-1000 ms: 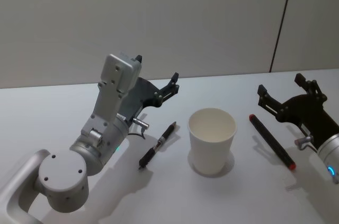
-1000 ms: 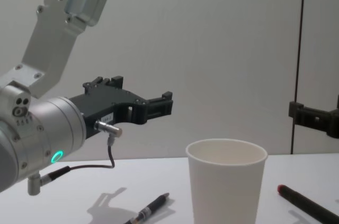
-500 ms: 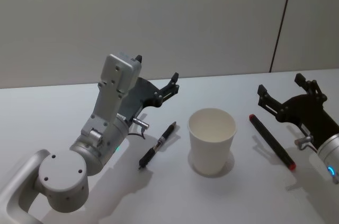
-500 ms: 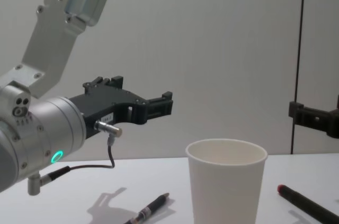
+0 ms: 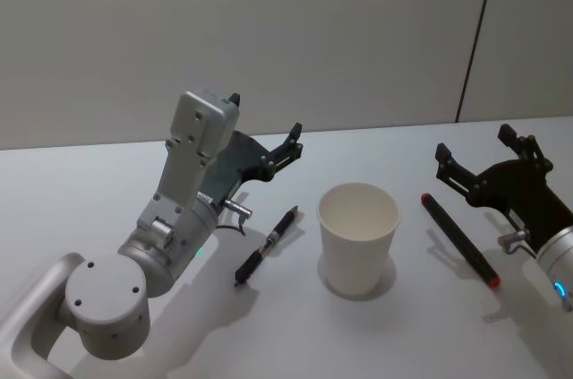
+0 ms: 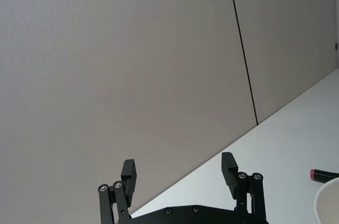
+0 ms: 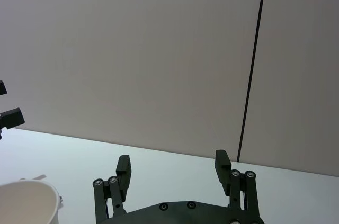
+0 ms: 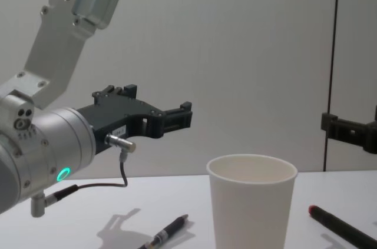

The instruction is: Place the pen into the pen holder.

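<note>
- White paper pen holder (image 5: 358, 236) stands upright and open-mouthed in the middle of the surface (image 5: 89, 182); I judge it within reach of either arm.
- You have a black pen (image 5: 267, 245) lying flat just left of it, and a red-tipped marker (image 5: 459, 238) lying to its right.
- Your left gripper (image 6: 178, 167) hangs raised near the pen, jaws spread and empty, seemingly poised to descend.
- Your right gripper (image 7: 172, 161) hovers right of the marker, jaws likewise spread.

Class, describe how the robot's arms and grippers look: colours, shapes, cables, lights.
The left arm is silver-grey, with rounded joints and a boxy link, a teal ring light and a thin black cable. The left gripper is black, with two screw-jointed linkage fingers. The right gripper matches it, on a silver wrist with a blue light.
</note>
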